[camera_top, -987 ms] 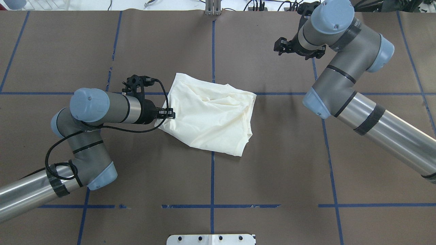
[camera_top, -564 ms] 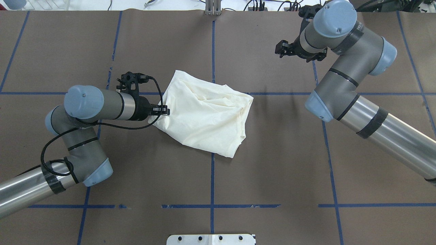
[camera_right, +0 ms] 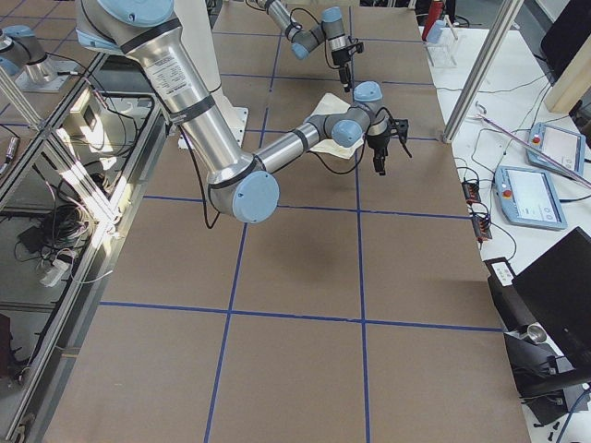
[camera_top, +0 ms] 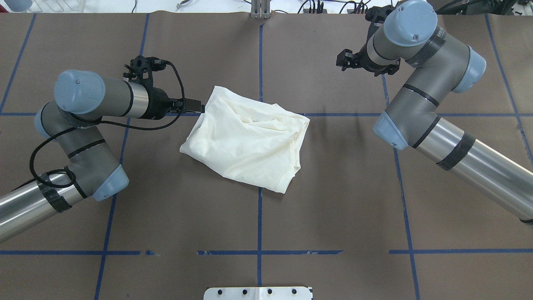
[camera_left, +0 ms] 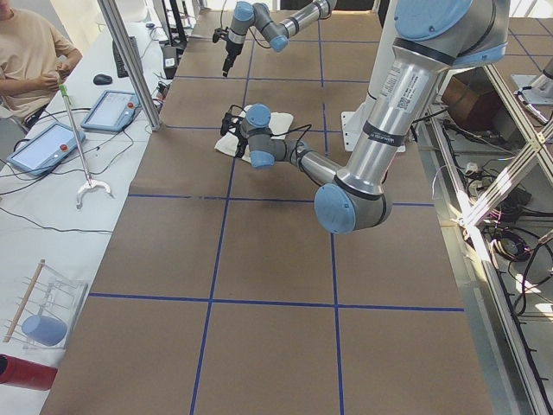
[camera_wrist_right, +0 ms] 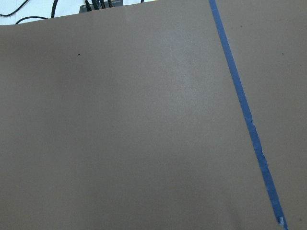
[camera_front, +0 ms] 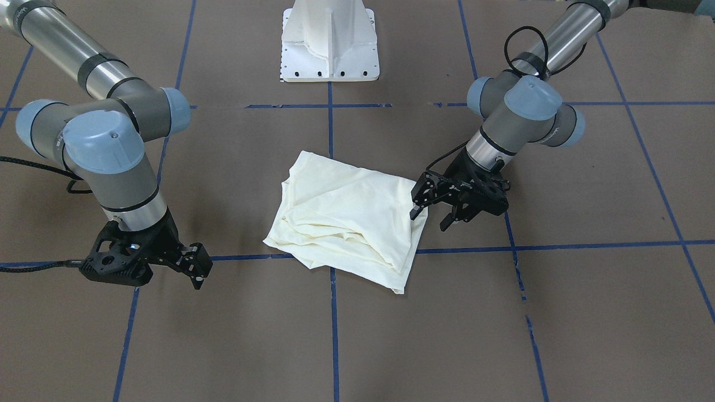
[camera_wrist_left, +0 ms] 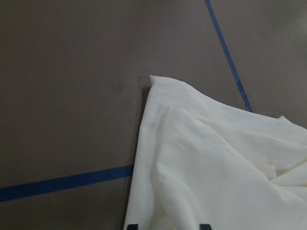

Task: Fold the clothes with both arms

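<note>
The cream-white shirt [camera_top: 245,141] lies crumpled in a rough fold at the table's middle, plain side up, with no print showing. It also shows in the front view [camera_front: 346,223] and the left wrist view [camera_wrist_left: 216,167]. My left gripper [camera_top: 201,109] is open and empty, low at the shirt's far left corner. In the front view [camera_front: 430,219] its jaws stand apart at the cloth's edge. In the left wrist view both fingertips [camera_wrist_left: 205,226] stand over cloth. My right gripper [camera_top: 340,60] is open and empty, well off to the shirt's far right, and also shows in the front view [camera_front: 198,272].
The brown table cover carries blue tape grid lines [camera_top: 260,196]. The white pedestal base [camera_front: 329,44] stands at the robot's side of the table. In the exterior left view an operator [camera_left: 26,60] sits by a side table with tablets [camera_left: 108,111].
The left gripper dragged the shirt's left edge leftward, let go, and moved toward the far left corner. The right arm barely moved.
</note>
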`<action>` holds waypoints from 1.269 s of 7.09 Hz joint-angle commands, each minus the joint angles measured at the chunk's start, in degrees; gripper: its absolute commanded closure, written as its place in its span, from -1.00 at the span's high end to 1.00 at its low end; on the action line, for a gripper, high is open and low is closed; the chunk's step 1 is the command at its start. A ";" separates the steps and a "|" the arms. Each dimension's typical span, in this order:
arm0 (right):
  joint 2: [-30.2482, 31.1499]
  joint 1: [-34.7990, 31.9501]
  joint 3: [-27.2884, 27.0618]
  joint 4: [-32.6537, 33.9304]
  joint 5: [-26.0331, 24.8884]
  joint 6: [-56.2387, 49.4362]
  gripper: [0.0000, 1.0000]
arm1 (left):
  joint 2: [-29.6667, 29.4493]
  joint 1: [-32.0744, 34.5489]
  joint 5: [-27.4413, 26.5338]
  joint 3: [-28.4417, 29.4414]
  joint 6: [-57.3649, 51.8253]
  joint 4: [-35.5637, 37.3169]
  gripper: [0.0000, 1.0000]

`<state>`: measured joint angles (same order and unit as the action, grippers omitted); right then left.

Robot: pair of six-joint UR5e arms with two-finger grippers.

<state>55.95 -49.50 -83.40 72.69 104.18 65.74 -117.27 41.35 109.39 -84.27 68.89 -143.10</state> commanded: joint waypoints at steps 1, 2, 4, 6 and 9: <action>0.03 0.01 -0.01 0.00 -0.03 0.00 1.00 | -0.86 -3.18 -1.09 -2.38 11.21 -0.42 1.00; 0.03 0.01 -0.01 0.00 -0.03 0.00 1.00 | -0.86 -6.51 -3.63 -3.44 12.48 -0.51 1.00; 0.03 0.01 -0.01 0.00 -0.03 0.00 1.00 | -0.42 -9.69 -6.44 -3.62 13.37 -0.60 1.00; 0.03 0.01 -0.01 0.00 -0.03 0.00 1.00 | 1.42 -9.88 -7.86 -3.10 12.94 -0.69 1.00; 0.03 0.01 -0.01 0.00 -0.03 0.00 1.00 | 4.15 -9.88 -7.96 -2.22 11.89 -0.69 1.00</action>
<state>55.98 -49.48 -83.41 72.69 104.15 65.74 -113.98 31.48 101.49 -87.02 81.42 -143.79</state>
